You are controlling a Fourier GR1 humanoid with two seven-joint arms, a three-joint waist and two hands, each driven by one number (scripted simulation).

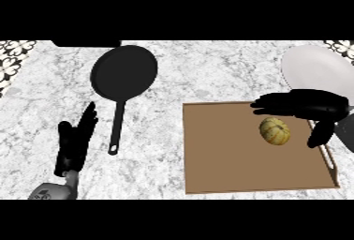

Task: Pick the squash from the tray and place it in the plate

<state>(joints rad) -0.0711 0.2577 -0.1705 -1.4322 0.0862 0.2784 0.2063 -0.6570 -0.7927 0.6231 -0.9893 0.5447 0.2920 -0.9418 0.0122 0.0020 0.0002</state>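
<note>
Left hand (pixel 75 140) was held edge-on above the table (pixel 207 70), fingers straight. Black pan (pixel 124 71) lay beside it, handle toward the robot. Squash (pixel 274 131) sat on the tray (pixel 242 164), upper right part. Right hand (pixel 304 105) hovered over it, fingers spread and partly curved, grasping nothing. White plate (pixel 314 70) lay just beyond the tray.

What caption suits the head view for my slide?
Right hand hovers open over the squash on the tray.
</note>
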